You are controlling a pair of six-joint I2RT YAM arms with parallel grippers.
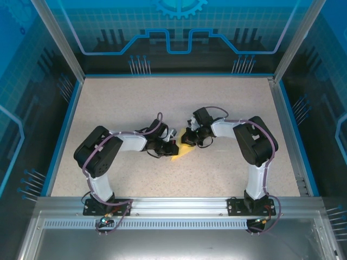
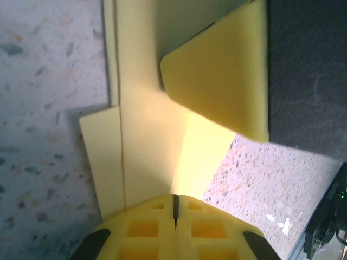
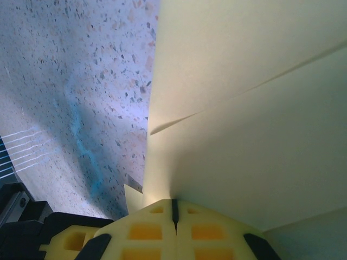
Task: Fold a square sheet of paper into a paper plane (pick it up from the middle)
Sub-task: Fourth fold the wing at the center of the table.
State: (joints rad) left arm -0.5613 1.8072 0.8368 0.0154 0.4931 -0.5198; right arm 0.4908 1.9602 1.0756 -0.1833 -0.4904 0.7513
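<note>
Your left gripper (image 2: 174,203) and right gripper (image 3: 173,206) meet at the middle of the table (image 1: 135,103), both with jaws closed tight. Their tips are down on the partly folded yellow paper (image 1: 181,153), which lies creased between them.

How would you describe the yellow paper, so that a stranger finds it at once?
Start from the speckled beige table and go to its middle, where the two black arms meet. There the left gripper and the right gripper pinch the paper. It is thin, creased and pale yellow, unlike the black arms around it.
</note>
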